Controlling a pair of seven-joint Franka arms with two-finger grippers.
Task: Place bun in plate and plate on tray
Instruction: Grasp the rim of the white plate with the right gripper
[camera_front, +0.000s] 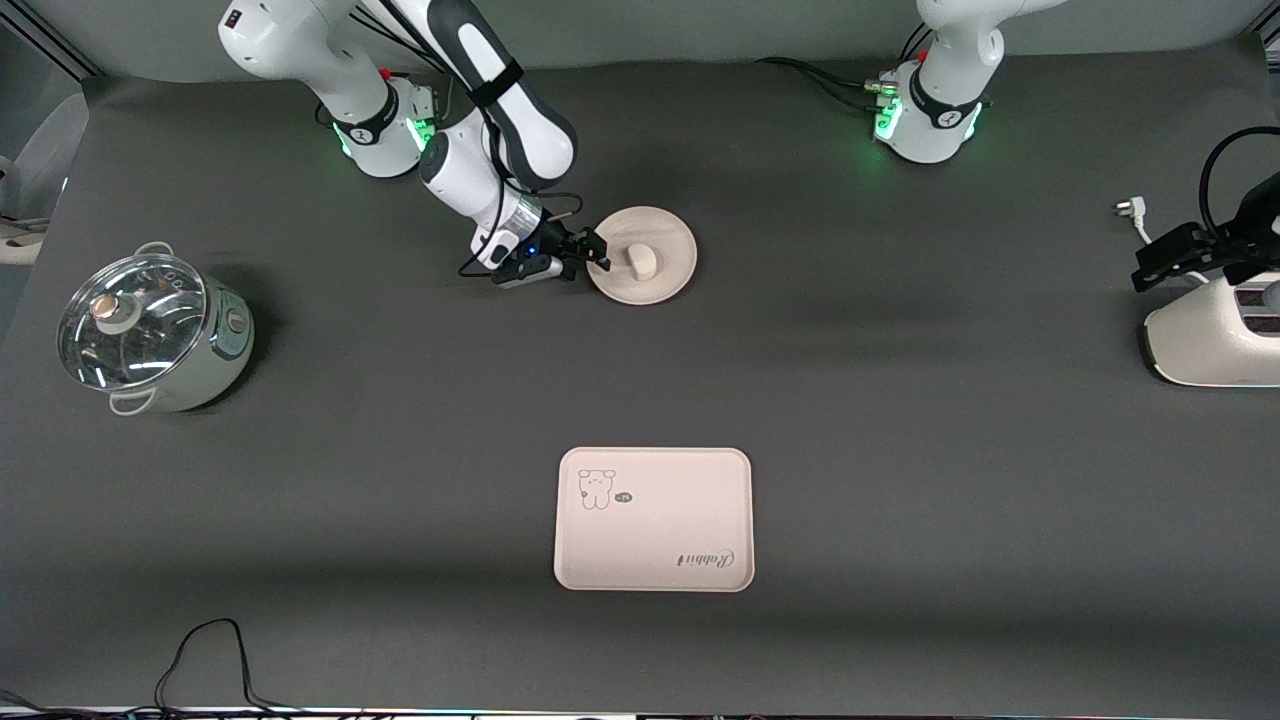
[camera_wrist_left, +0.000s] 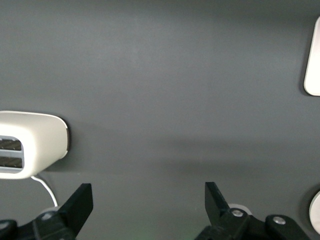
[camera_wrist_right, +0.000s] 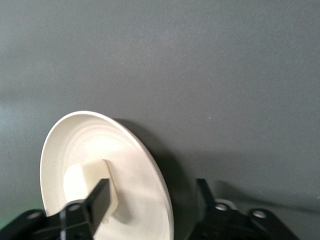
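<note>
The bun (camera_front: 641, 261), a small smooth off-white lump, is sitting in the plate (camera_front: 668, 236), slightly off centre toward the right arm's end of the table. The plate is a round, shallow, matte cream dish with a raised rim, lying in the upper middle of the front view. In the right wrist view the plate (camera_wrist_right: 148, 170) is showing faint rings on its inner face, with the bun (camera_wrist_right: 82, 180) resting low in it.

The right gripper (camera_front: 600, 254) is reaching the plate's rim at the edge toward the right arm's end, its fingers apart and straddling the rim, one finger (camera_wrist_right: 95, 197) over the inside near the bun. Whether they are pressing the rim cannot be told.

The tray (camera_front: 653, 519), a flat cream-pink rectangle with rounded corners, a bear drawing and cursive lettering, is lying in the lower middle of the front view, well apart from the plate, with bare dark grey table cloth (camera_front: 640, 380) between them.

A glass-lidded pot (camera_front: 150, 330) is standing at the middle left of the frame. A white toaster (camera_front: 1215, 340) is sitting at the right edge. The left gripper (camera_wrist_left: 149, 205) is waiting over the cloth beside the toaster (camera_wrist_left: 30, 145), fingers wide apart and holding nothing.
</note>
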